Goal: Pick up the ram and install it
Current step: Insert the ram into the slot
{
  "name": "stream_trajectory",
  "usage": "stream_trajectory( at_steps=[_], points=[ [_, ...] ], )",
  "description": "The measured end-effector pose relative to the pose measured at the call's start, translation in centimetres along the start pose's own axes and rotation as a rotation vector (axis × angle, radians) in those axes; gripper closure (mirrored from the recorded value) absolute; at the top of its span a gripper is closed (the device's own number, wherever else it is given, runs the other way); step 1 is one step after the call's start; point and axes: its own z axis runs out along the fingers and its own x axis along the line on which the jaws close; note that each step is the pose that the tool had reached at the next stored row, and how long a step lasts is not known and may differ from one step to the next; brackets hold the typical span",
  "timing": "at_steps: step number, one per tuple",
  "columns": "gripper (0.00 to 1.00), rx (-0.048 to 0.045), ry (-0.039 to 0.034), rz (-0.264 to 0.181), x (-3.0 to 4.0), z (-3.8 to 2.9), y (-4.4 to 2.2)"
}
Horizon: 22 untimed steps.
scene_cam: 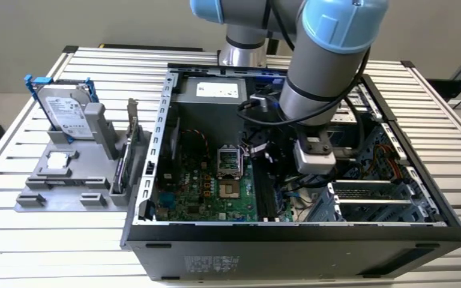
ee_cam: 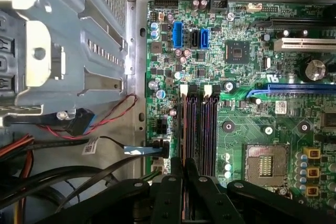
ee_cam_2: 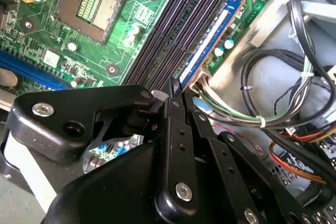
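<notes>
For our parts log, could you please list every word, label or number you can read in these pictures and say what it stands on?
Nothing reads clearly.
Sticker on the ram: too blurred to read.
Label on the hard drive: too small.
White sticker on the grey box inside the case: too small.
Label on the case front: too small.
Print on the motherboard: too small.

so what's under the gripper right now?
Under the gripper: the motherboard's memory slots, with the ram standing on edge in the outermost slot. The gripper covers the stick's near end, so its seating there can't be seen.
</notes>
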Motion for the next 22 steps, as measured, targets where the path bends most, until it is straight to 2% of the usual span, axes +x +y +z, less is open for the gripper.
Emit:
stream_trajectory(
  at_steps=[4, 8, 16, 22],
  points=[
    [1.00, 0.0004, 0.0001, 0.000, 0.01, 0.20, -0.20],
    [1.00, 0.0003, 0.0001, 0.000, 0.01, 0.71, -0.25],
    [1.00, -0.0001, 0.0000, 0.000, 0.01, 0.94, -0.52],
    [1.00, 0.0003, 0.0001, 0.000, 0.02, 1.40, -0.55]
  ],
)
